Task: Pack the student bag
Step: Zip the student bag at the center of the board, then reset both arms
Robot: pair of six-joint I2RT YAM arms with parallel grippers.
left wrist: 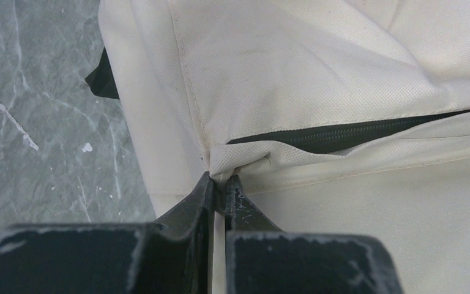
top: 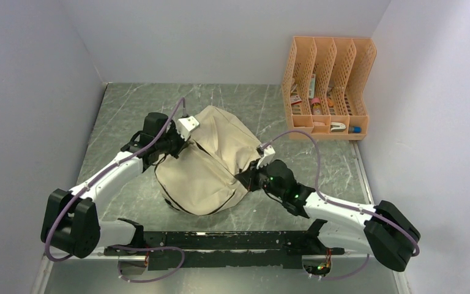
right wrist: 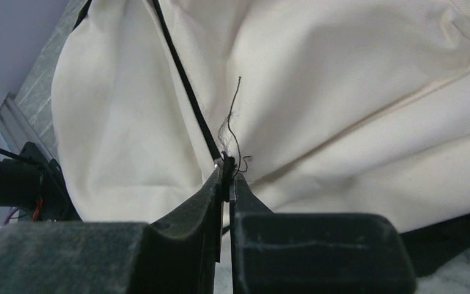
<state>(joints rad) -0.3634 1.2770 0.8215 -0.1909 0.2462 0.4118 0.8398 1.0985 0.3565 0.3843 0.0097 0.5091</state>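
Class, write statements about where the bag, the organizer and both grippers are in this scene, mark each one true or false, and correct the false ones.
1. The left gripper is shut on a fold of the student bag. True.
2. The orange file organizer stands at the near left corner of the table. False: it stands at the far right corner.
3. The right gripper hangs open above the bag. False: it is shut on the bag, beside a black zipper line.
4. The student bag lies between the two grippers. True.

Rounded cream student bag (top: pixel 211 162), black zippers, central on the table (top: pixel 128 110)
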